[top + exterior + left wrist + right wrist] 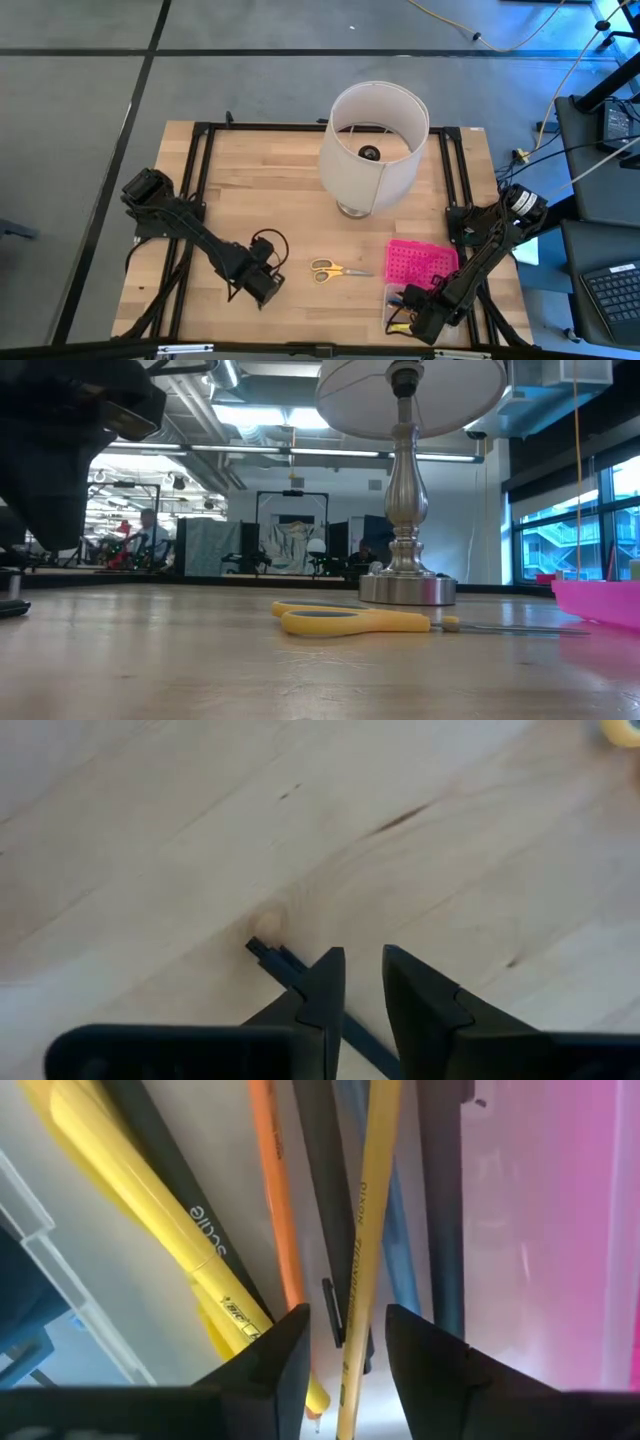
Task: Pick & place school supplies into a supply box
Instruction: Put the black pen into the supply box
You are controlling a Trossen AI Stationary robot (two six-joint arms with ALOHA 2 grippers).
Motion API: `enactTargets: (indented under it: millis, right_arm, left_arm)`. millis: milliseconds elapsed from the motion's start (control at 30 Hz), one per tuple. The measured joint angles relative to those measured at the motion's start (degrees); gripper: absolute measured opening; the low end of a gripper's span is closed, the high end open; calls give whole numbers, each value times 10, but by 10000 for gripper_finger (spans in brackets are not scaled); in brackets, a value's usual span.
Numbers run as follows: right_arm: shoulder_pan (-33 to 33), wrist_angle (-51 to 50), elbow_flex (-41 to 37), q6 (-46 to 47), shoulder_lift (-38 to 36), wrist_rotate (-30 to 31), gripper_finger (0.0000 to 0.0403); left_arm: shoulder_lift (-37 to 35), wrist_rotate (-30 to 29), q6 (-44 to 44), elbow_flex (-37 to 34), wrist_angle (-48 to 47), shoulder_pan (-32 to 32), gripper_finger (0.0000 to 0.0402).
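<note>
My left gripper [268, 290] hangs near the table's front left and is slightly open above a thin black pen [268, 955]. Small yellow-handled scissors [335, 270] lie flat on the wood between the arms. The supply box's pink dotted lid [420, 262] lies open beside its clear base [398, 303]. My right gripper [348, 1335] stands open just above the base. Its fingers are on either side of a yellow pencil [365, 1230], which lies in the base among an orange pencil [275, 1190], black pens [325, 1170] and a blue pen [402, 1270]. My left gripper has the black pen beneath its two fingers, which point down from above. The pen runs slantwise across the gap [352, 1032]. One end [258, 948] sticks out past one finger.
A lamp with a big white shade [372, 145] and a metal foot [408, 588] stands at the table's far middle, behind the scissors [350, 622]. A black frame [200, 200] runs along the table's left, far and right sides. Bare wood lies between the left gripper and the scissors.
</note>
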Motion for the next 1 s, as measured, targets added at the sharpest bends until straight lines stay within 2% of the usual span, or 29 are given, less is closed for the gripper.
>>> enactTargets:
  millis: [133,267,400,500,667,833,1000]
  right_arm:
    - [0,0,0,-14,0,1,135]
    - [0,0,0,-16,0,1,135]
    - [0,0,0,-18,0,1,135]
    - [0,0,0,-29,0,1,135]
    - [0,0,0,-46,0,1,136]
    - [0,0,0,-61,0,12,136]
    - [0,0,0,-63,0,14,136]
  left_arm:
    - [0,12,-11,0,0,1,81]
    - [0,20,-34,0,0,1,113]
    - [0,-18,-45,0,0,-3,143]
    - [0,-16,-56,0,2,-7,154]
    - [8,28,-129,-2,-3,-7,155]
    - [25,10,-155,-4,-2,-8,146]
    - [37,25,-179,-4,-5,-7,137]
